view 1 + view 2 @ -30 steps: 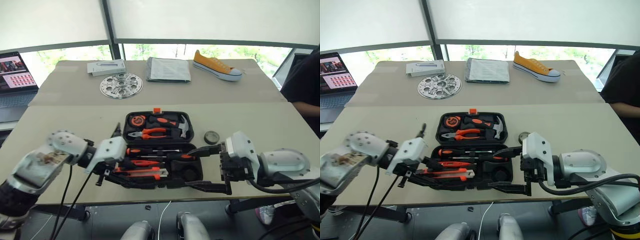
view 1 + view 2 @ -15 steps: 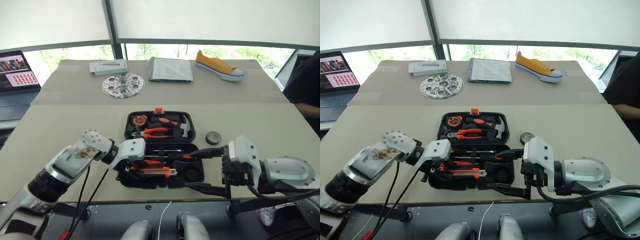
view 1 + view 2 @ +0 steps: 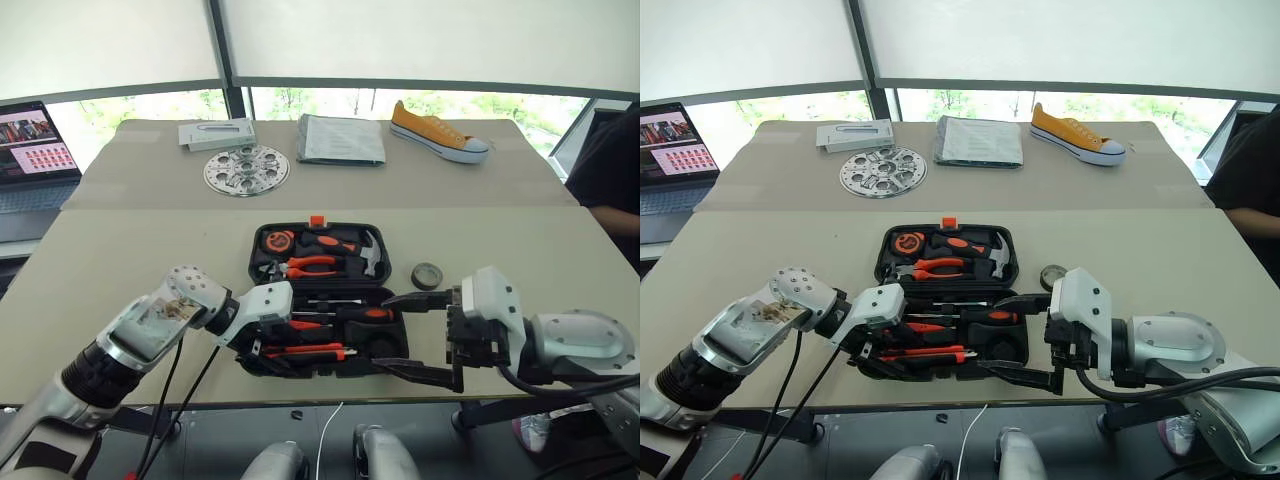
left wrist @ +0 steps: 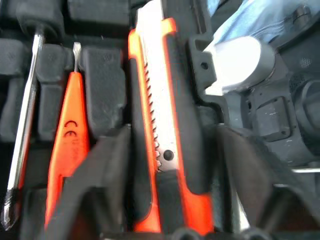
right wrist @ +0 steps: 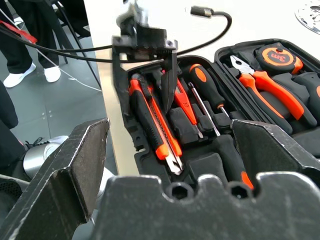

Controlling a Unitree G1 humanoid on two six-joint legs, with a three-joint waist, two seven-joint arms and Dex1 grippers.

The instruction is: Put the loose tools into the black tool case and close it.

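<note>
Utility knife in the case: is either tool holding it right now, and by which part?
Nothing is held. The left tool stands open astride the utility knife, which lies in the black tool case; the right tool is open too.

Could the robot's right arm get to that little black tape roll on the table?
Probably yes. The tape roll lies in the open on the table beside the tool case, just ahead of the open right gripper, with nothing between.

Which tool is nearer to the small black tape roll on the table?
The right. The right tool hangs just in front of the small black tape roll, beside the case's right end. The left tool sits over the black hinged plastic tool case's left end, across it.
</note>
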